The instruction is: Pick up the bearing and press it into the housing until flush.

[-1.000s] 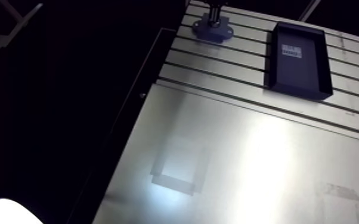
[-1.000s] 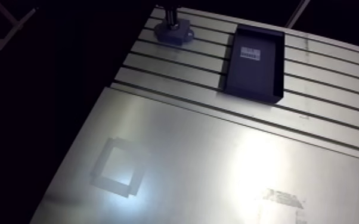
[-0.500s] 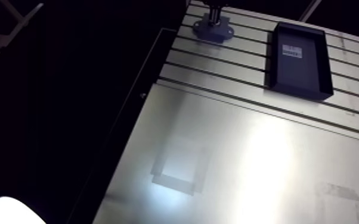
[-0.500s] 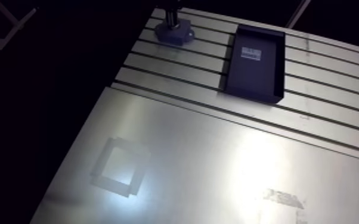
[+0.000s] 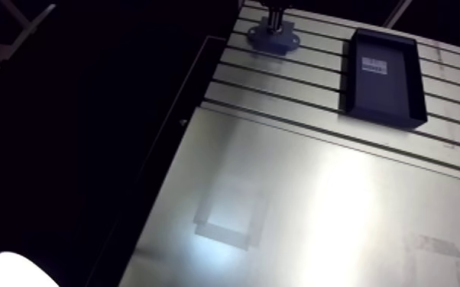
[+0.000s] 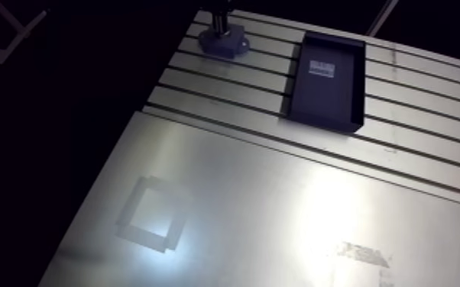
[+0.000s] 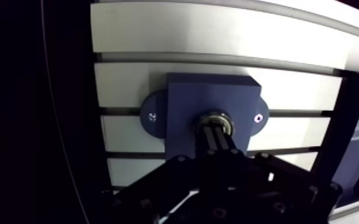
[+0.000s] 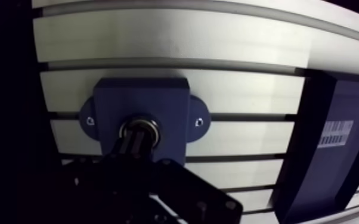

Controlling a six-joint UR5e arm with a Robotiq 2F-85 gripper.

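In the wrist view the blue housing [image 7: 188, 98], a square block with two screwed ears, sits on the slotted table. The metal bearing [image 7: 216, 115] lies in its central bore, and only its shiny ring shows around my fingertips. My gripper [image 7: 216, 128] is straight above it, its two fingers drawn together into one narrow dark column with the tips resting on the bearing's face. How deep the bearing sits I cannot tell. In the arm view the housing [image 6: 221, 42] is small at the table's far left corner, with the gripper coming down onto it.
A black tray [image 6: 326, 80] with a barcode label lies on the slots just right of the housing. A smooth metal plate [image 6: 279, 206] covers the near part of the table. The table's left edge [image 5: 202, 76] runs close beside the housing, with darkness beyond.
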